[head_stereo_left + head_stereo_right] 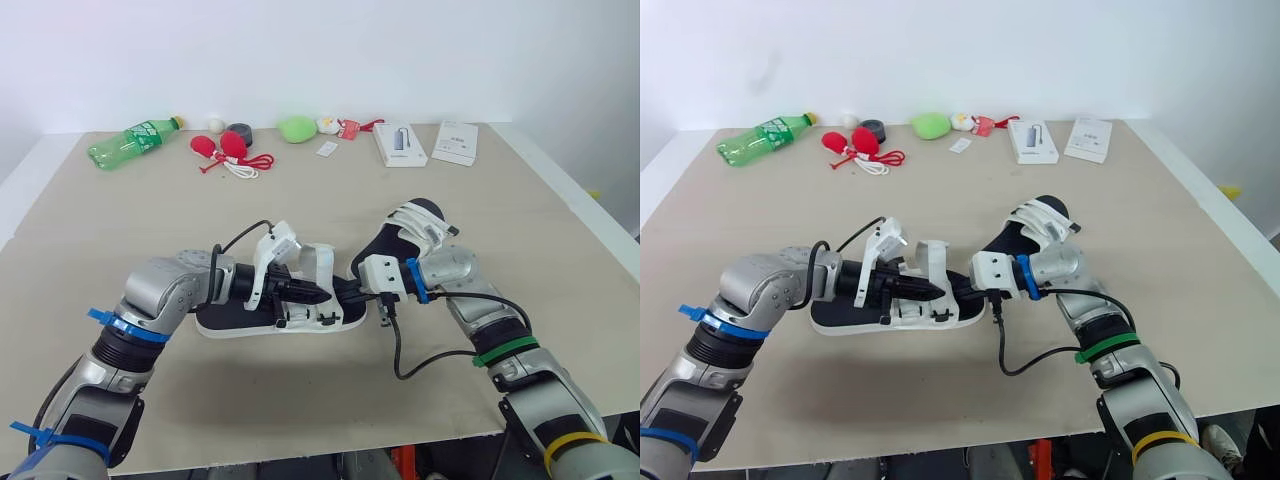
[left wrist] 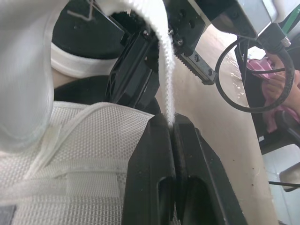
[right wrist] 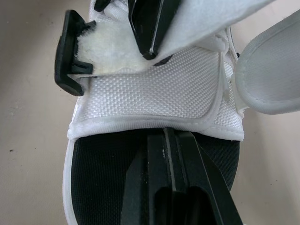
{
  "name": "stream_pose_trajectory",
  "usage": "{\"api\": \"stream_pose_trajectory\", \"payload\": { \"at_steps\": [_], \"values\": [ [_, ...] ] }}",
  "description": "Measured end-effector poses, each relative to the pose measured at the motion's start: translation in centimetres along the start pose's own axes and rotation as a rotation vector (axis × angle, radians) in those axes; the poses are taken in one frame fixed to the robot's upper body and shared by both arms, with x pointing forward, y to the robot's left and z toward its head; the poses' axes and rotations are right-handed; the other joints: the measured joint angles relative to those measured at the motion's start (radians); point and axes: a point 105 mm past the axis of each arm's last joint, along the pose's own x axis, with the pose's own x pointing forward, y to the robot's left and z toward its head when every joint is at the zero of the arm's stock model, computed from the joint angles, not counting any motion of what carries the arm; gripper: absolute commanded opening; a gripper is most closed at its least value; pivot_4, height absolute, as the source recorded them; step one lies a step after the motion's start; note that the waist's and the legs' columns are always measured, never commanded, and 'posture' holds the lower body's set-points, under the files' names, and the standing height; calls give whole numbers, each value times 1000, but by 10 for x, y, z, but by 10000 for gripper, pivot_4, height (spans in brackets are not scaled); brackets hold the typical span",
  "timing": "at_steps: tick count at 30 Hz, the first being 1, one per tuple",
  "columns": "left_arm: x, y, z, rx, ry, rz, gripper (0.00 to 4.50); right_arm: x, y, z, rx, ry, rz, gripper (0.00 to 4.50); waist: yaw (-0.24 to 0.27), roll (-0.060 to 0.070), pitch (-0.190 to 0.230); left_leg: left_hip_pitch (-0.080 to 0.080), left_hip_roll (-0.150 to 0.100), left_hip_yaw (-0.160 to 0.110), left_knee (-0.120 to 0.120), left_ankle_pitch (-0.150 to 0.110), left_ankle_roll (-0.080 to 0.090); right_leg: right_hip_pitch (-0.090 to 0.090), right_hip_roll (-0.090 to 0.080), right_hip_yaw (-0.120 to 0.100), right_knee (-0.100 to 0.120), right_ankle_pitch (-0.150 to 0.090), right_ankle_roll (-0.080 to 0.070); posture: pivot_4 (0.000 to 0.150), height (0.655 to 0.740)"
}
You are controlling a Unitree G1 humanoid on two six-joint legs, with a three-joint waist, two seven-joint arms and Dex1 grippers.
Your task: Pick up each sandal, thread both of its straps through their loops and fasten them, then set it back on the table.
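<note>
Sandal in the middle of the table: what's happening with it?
Both arms are working the near sandal, which lies on the table. The left gripper has its jaws shut on a white strap. The right gripper, jaws shut, sits on the black footbed at the edge of the mesh upper. That strap is not fastened yet. The second sandal lies just behind, beside the right arm.

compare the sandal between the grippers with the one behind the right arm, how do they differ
The near sandal lies crosswise along the table's front, while the far sandal angles away toward the back. The near sandal has a strap raised and pinched in the left gripper, while the far sandal's straps lie folded down across its top. Both are white with black footbeds and rest on the table.
</note>
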Motion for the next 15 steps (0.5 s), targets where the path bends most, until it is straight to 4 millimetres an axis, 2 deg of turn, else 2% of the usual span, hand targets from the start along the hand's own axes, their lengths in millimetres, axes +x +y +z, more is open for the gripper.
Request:
{"api": "stream_pose_trajectory", "payload": {
  "at_steps": [8, 11, 15],
  "values": [
    [2, -9, -6, 18, 0, -30, 445, 0, 0, 0, -2, -1, 2, 0, 0, 0, 0, 0, 0, 0, 0, 0, 0, 0, 0, 0, 0, 0, 0, 1500, 7400],
    [5, -20, -12, 14, 2, -72, 445, 0, 0, 0, -3, -1, 1, 0, 0, 0, 0, 0, 0, 0, 0, 0, 0, 0, 0, 0, 0, 0, 0, 1500, 7400],
    [4, -21, -12, 13, 10, -71, 445, 0, 0, 0, -4, -1, 1, 0, 0, 0, 0, 0, 0, 0, 0, 0, 0, 0, 0, 0, 0, 0, 0, 1500, 7400]
  ]
}}
